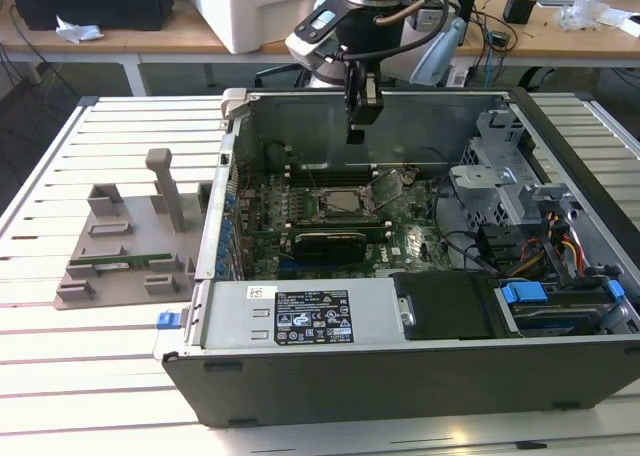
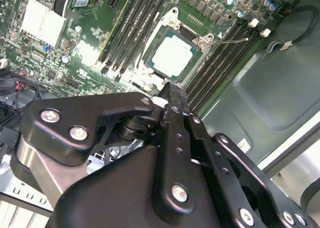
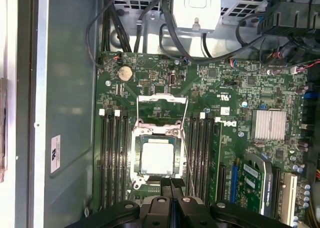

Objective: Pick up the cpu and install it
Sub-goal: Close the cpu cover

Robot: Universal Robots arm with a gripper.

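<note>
Closed, empty gripper (image 1: 358, 136) above the open case (image 1: 400, 376), at 12 o'clock from the socket (image 1: 335, 204) in the exterior view. Cpu (image 3: 159, 157) flat in that socket, load plate (image 3: 162, 107) swung open, fingertips (image 3: 170, 184) pressed together near its edge in the first wrist view.

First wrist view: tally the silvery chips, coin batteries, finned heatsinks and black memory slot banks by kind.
small flat square silvery cpu: 1
round silver coin battery: 1
finned silvery metal heatsink: 1
banks of black memory slots: 2
Total: 5
</note>
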